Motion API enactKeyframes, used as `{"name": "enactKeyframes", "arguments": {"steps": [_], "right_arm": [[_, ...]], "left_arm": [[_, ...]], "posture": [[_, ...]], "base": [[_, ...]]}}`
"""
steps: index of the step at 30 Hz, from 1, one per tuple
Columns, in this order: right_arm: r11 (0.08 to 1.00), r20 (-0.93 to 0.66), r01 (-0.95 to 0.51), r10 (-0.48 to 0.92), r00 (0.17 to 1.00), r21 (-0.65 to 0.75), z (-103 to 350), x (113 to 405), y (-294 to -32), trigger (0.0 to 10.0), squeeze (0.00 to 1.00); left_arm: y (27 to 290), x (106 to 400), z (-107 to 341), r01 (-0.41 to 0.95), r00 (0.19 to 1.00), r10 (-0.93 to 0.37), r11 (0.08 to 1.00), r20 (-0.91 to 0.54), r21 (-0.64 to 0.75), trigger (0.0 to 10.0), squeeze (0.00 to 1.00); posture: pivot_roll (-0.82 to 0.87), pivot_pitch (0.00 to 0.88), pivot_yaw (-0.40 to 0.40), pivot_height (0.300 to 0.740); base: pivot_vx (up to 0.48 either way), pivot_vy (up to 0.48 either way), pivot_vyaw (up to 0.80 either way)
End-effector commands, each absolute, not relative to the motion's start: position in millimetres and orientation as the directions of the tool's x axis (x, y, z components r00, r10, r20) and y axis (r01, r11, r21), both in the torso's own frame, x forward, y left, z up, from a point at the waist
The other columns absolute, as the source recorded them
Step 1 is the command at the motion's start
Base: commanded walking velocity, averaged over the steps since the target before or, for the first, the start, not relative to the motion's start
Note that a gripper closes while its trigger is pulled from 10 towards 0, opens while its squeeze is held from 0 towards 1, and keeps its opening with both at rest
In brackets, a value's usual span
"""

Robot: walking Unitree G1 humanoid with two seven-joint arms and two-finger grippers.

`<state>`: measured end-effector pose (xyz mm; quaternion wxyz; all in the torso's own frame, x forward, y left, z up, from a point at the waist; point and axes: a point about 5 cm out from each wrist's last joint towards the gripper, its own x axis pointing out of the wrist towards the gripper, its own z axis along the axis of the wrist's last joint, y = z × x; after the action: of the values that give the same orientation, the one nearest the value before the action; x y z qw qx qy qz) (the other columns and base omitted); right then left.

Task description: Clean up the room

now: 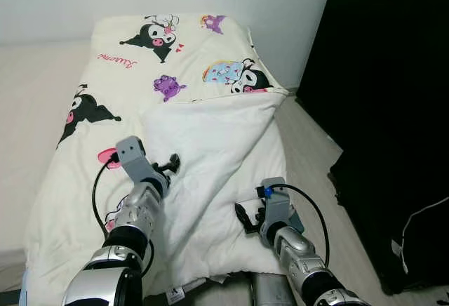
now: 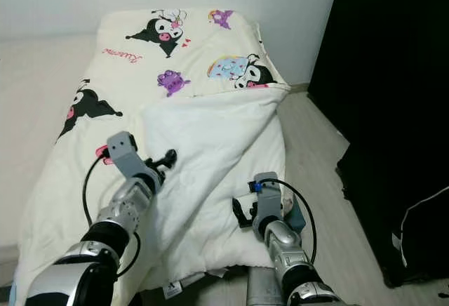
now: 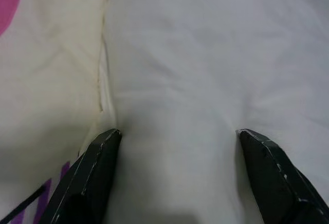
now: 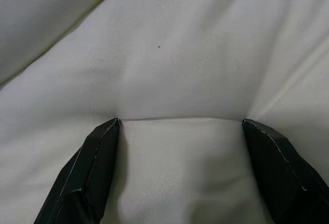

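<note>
A cream quilt (image 1: 140,67) printed with cartoon figures covers the bed, and its near right part is folded back to show the plain white underside (image 1: 217,158). My left gripper (image 1: 170,163) is open over the white side near the fold's edge, with the seam (image 3: 105,95) next to one fingertip. My right gripper (image 1: 244,218) is open too, its fingertips (image 4: 110,131) pressed onto white fabric near the quilt's lower right edge. Nothing is held between either pair of fingers.
A white wall (image 1: 280,11) stands behind the bed. Pale wooden floor (image 1: 309,144) runs along the bed's right side. A tall black mass (image 1: 393,109) fills the right, with a white cable (image 1: 421,215) on it. A label (image 1: 174,294) hangs at the quilt's near edge.
</note>
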<state>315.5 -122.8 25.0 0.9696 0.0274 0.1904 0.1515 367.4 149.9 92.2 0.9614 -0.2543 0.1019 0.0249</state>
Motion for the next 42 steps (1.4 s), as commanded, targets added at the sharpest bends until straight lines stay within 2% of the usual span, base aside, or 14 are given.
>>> {"name": "enactKeyframes", "arguments": {"steps": [1,2,3,4,14,23,25,27,28,29,34,36,37,42], "right_arm": [[0.954,-0.461,-0.260,0.299,0.836,0.147,2,298,-122,10.0,0.00],[0.954,-0.461,-0.260,0.299,0.836,0.148,2,297,-122,10.0,0.00],[0.954,-0.461,-0.260,0.299,0.836,0.148,2,297,-122,10.0,0.00],[0.954,-0.461,-0.259,0.299,0.836,0.149,2,297,-122,10.0,0.00],[0.954,-0.465,-0.258,0.300,0.833,0.153,2,298,-122,10.0,0.00],[0.954,-0.456,-0.262,0.301,0.838,0.148,5,300,-122,10.0,0.00],[0.924,-0.392,-0.324,0.380,0.838,0.205,15,306,-119,10.0,0.00],[0.924,-0.392,-0.324,0.380,0.838,0.205,15,306,-119,10.0,0.00],[0.836,-0.254,-0.468,0.538,0.804,0.287,42,313,-110,10.0,0.00],[0.836,-0.254,-0.468,0.538,0.804,0.287,42,313,-110,10.0,0.00],[0.459,0.180,-0.839,0.835,0.519,0.292,155,295,-95,10.0,0.00],[0.374,0.250,-0.887,0.862,0.440,0.271,175,286,-93,10.0,0.00],[0.242,0.369,-0.948,0.878,0.305,0.208,210,270,-93,10.0,0.00],[0.128,0.504,-0.987,0.849,0.160,0.097,253,252,-99,10.0,0.00]], "left_arm": [[147,364,83,-0.120,0.970,-0.002,0.863,-0.242,-0.491,5.5,0.00],[147,364,83,-0.120,0.971,-0.002,0.861,-0.239,-0.495,1.6,0.00],[147,364,83,-0.120,0.971,-0.002,0.861,-0.239,-0.495,1.6,0.00],[147,365,84,-0.116,0.973,-0.004,0.857,-0.231,-0.502,0.0,0.00],[149,372,101,-0.028,0.992,-0.044,0.830,-0.117,-0.557,0.0,0.00],[136,372,110,0.228,0.964,-0.264,0.749,0.036,-0.622,0.0,0.00],[130,362,105,0.395,0.900,-0.428,0.712,0.088,-0.581,0.0,0.00],[130,362,105,0.395,0.900,-0.428,0.712,0.088,-0.581,0.0,0.00],[127,344,94,0.582,0.777,-0.622,0.649,0.099,-0.491,0.0,0.00],[127,344,94,0.582,0.777,-0.622,0.649,0.099,-0.491,0.0,0.00],[119,302,70,0.801,0.498,-0.866,0.441,0.040,-0.406,0.0,0.00],[117,295,67,0.818,0.458,-0.888,0.407,0.032,-0.406,0.0,0.00],[112,283,60,0.845,0.388,-0.921,0.348,0.017,-0.407,0.0,0.00],[105,268,48,0.868,0.311,-0.950,0.295,-0.027,-0.400,0.0,0.00]], "posture": [[-0.22,0.192,0.003,0.511],[-0.22,0.192,0.003,0.511],[-0.22,0.192,0.003,0.511],[-0.22,0.193,0.003,0.511],[-0.21,0.189,0.004,0.511],[-0.21,0.179,0.007,0.511],[-0.21,0.182,0.006,0.511],[-0.21,0.182,0.006,0.511],[-0.22,0.183,0.008,0.511],[-0.22,0.183,0.008,0.511],[-0.22,0.180,0.005,0.511],[-0.22,0.180,0.005,0.511],[-0.22,0.177,0.001,0.511],[-0.22,0.170,-0.005,0.511]], "base": [[0.000,0.000,0.00],[0.000,0.000,0.00],[0.000,0.000,0.00],[0.000,0.000,0.00],[0.000,0.000,0.00],[0.000,0.000,0.00],[0.000,0.000,0.00],[0.000,0.000,0.00],[0.000,0.000,0.00],[0.000,0.000,0.00],[0.000,0.000,0.00],[0.000,0.000,0.00],[0.000,0.000,0.00],[0.000,0.000,0.00]]}}
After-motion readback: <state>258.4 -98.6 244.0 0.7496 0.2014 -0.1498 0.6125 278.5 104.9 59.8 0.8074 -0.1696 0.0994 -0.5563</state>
